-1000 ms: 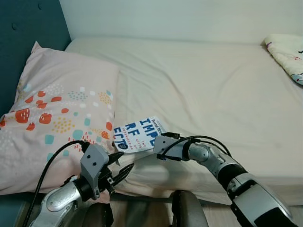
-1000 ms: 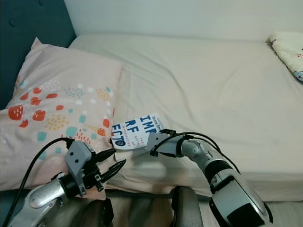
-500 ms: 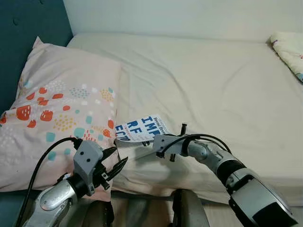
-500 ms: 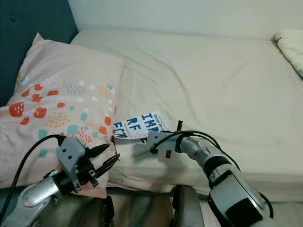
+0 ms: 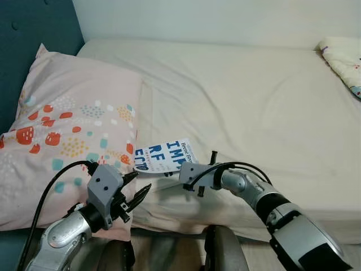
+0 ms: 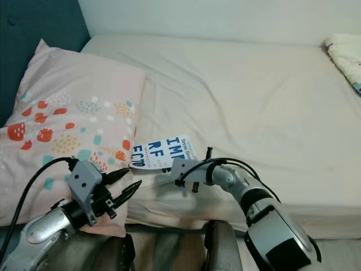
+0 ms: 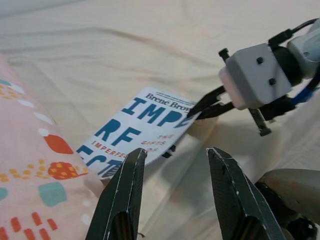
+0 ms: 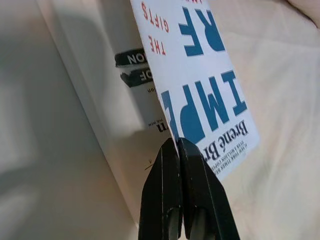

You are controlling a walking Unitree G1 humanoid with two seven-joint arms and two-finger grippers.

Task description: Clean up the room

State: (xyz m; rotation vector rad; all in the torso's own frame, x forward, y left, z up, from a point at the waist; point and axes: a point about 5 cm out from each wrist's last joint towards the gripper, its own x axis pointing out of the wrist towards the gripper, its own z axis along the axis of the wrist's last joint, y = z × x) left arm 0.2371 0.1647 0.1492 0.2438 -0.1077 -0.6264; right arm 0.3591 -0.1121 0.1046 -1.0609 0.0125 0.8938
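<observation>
Book (image 5: pixel 159 157) on bed (image 5: pixel 254 107) beside pillow (image 5: pixel 62 130), cover now lifted off pages vs 1 s ago: pinched by right claw (image 8: pixel 181 150), clamped shut on cover edge. Left claw (image 7: pixel 175 165) spread wide, hovering just short of book. Grip on cover only, prob. needs support from left claw before lift-off.

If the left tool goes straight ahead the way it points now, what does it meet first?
Most likely the book. In the left wrist view the open left tool aims along the bed sheet at the book's cover, whose corner the right tool pinches. Depth is unclear, so it may brush the sheet first.
</observation>
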